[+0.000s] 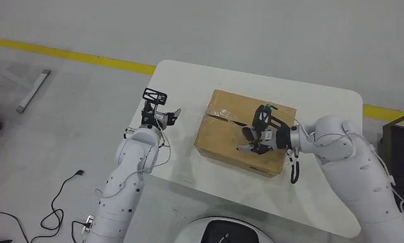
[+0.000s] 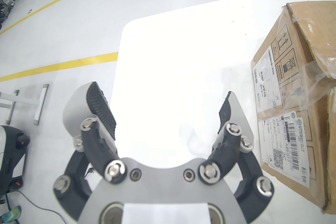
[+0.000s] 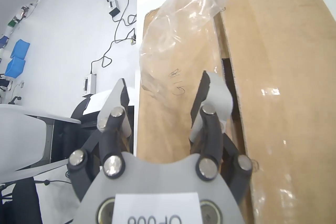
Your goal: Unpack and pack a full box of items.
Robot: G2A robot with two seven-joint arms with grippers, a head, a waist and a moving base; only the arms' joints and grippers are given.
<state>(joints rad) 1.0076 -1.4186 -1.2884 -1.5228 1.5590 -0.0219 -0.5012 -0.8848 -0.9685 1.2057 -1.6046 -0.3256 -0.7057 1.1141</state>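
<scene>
A brown cardboard box (image 1: 243, 132) stands in the middle of the white table (image 1: 315, 98), with shipping labels (image 2: 286, 146) on the side facing my left arm. Its top flaps are parted by a dark gap (image 3: 231, 93), and loose clear tape film (image 3: 183, 25) sticks up from the nearer flap. My right gripper (image 1: 246, 141) is open over the box top (image 3: 275, 57). One of its fingers (image 3: 210, 93) is at the gap, the other over the nearer flap. My left gripper (image 1: 155, 94) is open above bare table beside the box, holding nothing.
Bare tabletop (image 2: 183, 51) stretches from the box to the table's rounded corner on the left arm's side. Cables and a power adapter (image 3: 89, 83) lie on the floor past the near edge. A dark cabinet (image 1: 394, 139) stands off the table's right end.
</scene>
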